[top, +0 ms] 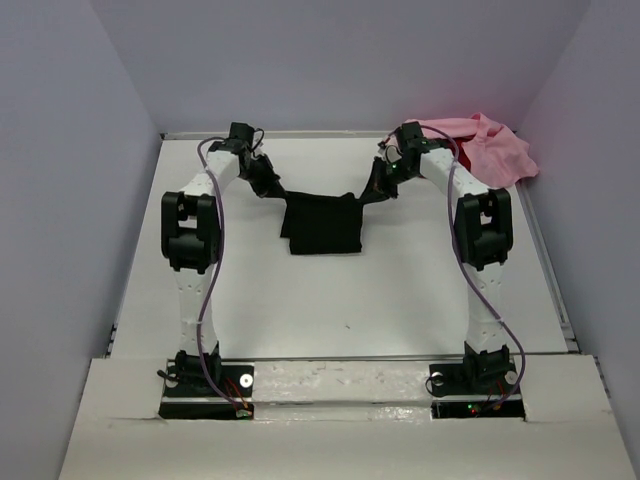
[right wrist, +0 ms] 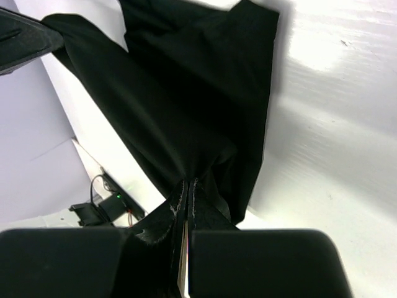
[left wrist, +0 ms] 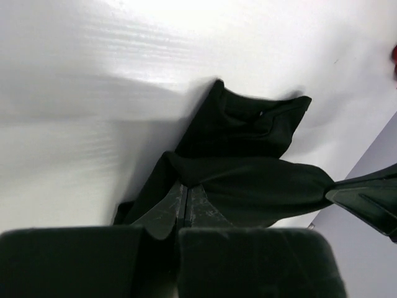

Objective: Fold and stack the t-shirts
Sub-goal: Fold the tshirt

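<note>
The black t-shirt (top: 322, 228) hangs partly folded over the middle of the white table (top: 350, 310), its top edge stretched between both grippers. My left gripper (top: 264, 184) is shut on the shirt's left corner, and its jaws (left wrist: 186, 187) pinch black cloth (left wrist: 248, 124). At the right corner, my right gripper (top: 379, 187) is shut on the cloth (right wrist: 186, 93), the jaws (right wrist: 191, 182) pressed together. The light pink t-shirt (top: 495, 152) lies crumpled at the back right corner. A sliver of red (left wrist: 394, 54) shows at the edge of the left wrist view.
Grey-lilac walls (top: 340, 60) close in the table at the back and both sides. The pink heap sits just behind the right arm (top: 483, 225). The arm bases (top: 205, 375) stand at the near edge, with cables beside them.
</note>
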Motion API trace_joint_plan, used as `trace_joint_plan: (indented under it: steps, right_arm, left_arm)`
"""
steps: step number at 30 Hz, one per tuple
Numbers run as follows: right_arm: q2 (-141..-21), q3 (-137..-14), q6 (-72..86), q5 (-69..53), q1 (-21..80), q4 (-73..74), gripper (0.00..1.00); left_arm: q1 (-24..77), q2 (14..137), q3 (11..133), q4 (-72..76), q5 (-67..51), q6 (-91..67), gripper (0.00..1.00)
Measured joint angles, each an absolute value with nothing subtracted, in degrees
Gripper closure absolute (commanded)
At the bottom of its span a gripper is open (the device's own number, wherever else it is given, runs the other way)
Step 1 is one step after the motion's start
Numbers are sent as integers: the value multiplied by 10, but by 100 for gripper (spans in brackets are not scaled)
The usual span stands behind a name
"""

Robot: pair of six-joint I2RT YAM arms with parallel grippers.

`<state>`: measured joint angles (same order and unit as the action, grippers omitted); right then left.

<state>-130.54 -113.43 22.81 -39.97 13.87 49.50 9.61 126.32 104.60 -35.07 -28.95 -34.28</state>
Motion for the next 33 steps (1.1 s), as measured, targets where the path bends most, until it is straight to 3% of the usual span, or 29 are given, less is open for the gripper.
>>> trace_joint_plan:
  steps: [6, 11, 20, 33]
  right_arm:
    - [-1305, -1139, 244, -411, 138, 488, 100]
    - [-1290, -1135, 253, -423, 133, 489, 100]
    - [-1178, -1074, 260, -456, 131, 481, 100]
    - [-1060, -944, 265, -487, 131, 454, 100]
  left_arm:
    - [85, 1268, 1077, -371, -308, -324, 100]
    - [89, 1248, 1024, -359, -326, -324, 100]
    - [110, 1102, 900, -342, -347, -349, 100]
    - [168, 982, 897, -336, -352, -405, 100]
